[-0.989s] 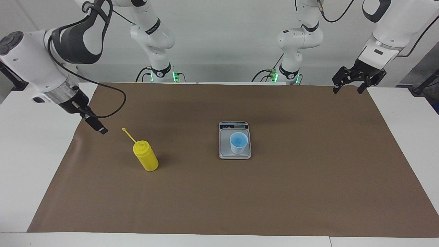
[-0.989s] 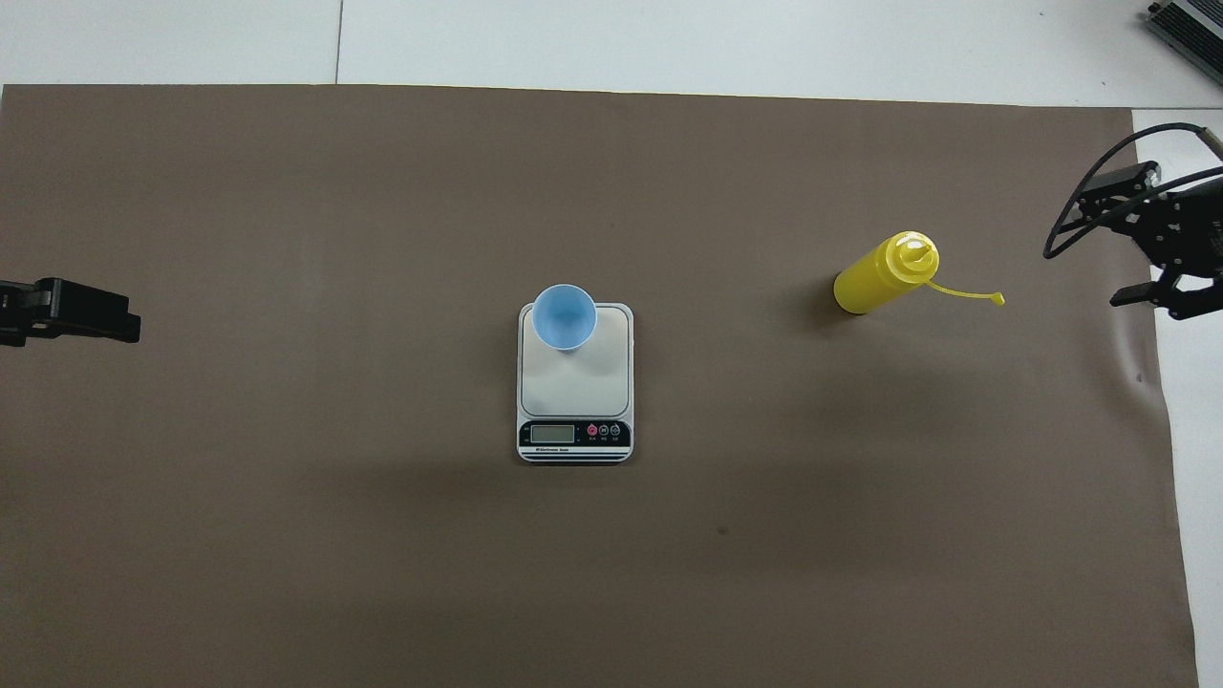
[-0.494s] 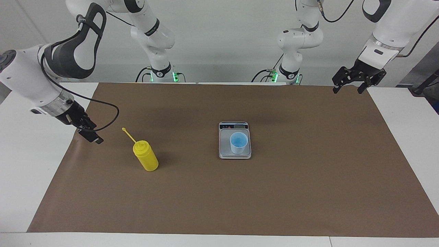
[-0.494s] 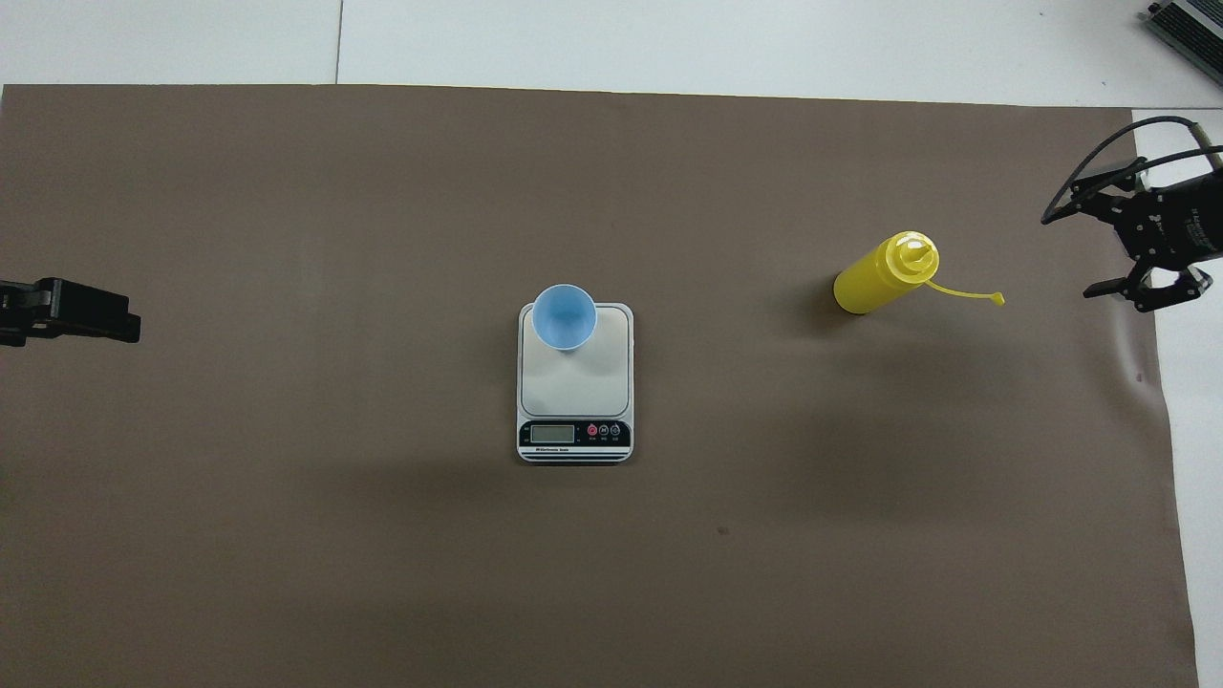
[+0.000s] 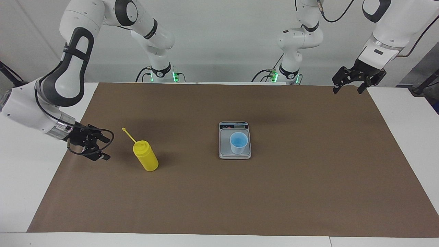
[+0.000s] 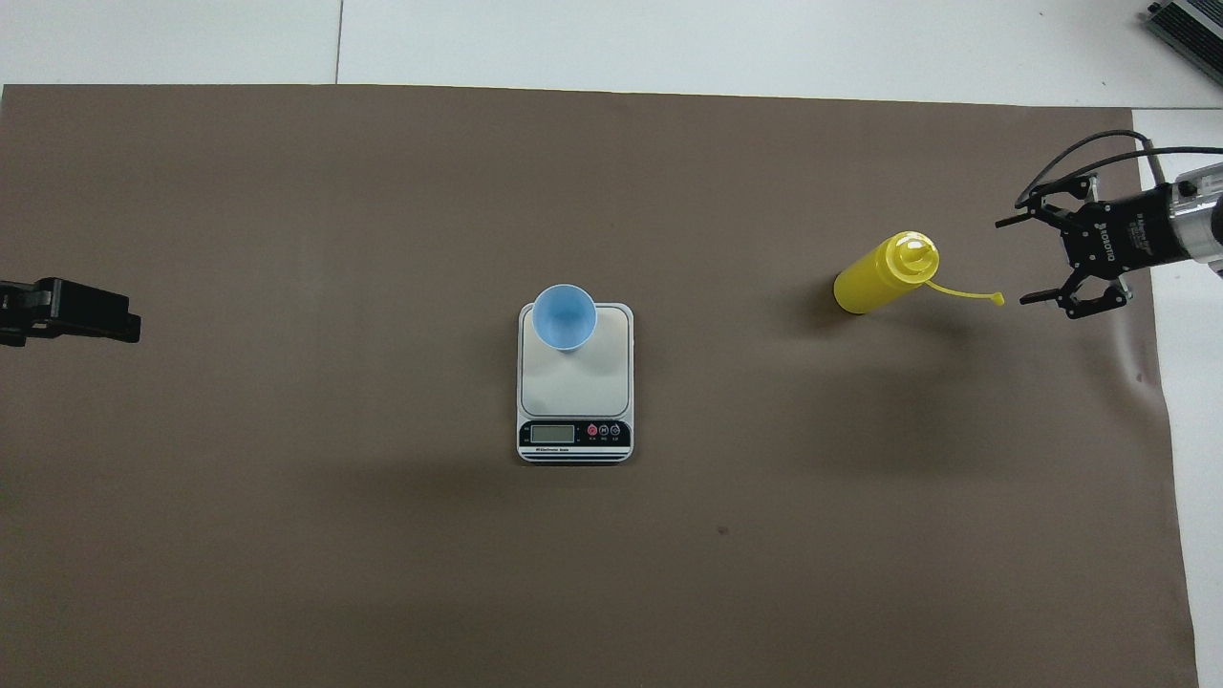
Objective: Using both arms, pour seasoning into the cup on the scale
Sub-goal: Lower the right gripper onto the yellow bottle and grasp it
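Note:
The yellow seasoning bottle [image 5: 146, 158] stands upright on the brown mat toward the right arm's end of the table, its tether strap [image 6: 965, 292] sticking out toward my right gripper. The right gripper [image 5: 108, 149] hovers low beside the bottle, tilted with its fingers open toward it, a short gap away and holding nothing. At the middle of the table, the light blue cup [image 5: 238, 142] stands on the silver-grey scale [image 6: 573, 382], on the part of the platform farthest from the display. My left gripper [image 5: 347, 91] waits raised and open over the mat's edge at the left arm's end.
The brown mat [image 5: 308, 178] covers most of the white table [image 5: 20, 178]. A grey device [image 6: 1190, 24] sits at the table's corner farthest from the robots, at the right arm's end.
My right gripper has come down and swung in toward the bottle, turning from pointing downward to slanting. The left arm, bottle, cup and scale have not moved.

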{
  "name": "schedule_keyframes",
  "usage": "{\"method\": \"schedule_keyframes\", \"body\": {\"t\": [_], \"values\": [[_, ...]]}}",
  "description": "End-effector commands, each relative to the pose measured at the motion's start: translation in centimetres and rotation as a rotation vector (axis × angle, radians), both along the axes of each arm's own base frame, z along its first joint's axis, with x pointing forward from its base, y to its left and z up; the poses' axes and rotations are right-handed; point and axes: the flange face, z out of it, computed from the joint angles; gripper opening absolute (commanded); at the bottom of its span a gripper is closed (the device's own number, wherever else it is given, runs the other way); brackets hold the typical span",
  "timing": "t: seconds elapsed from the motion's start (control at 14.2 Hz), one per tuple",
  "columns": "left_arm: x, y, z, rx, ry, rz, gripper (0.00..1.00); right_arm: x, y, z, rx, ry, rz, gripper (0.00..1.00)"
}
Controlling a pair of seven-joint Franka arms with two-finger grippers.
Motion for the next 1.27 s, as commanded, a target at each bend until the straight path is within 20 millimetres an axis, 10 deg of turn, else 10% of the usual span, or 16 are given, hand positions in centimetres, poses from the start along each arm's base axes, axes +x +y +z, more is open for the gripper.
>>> {"method": "schedule_keyframes", "body": {"t": [0.0, 1.2], "values": [[-0.6, 0.3, 0.2, 0.012, 0.008, 0.010, 1.00, -0.3, 1.6, -1.7, 0.092, 0.062, -0.087, 1.00], [-0.6, 0.3, 0.2, 0.012, 0.008, 0.010, 1.00, -1.6, 7.3, -4.9, 0.247, 0.182, -0.260, 1.00]]}}
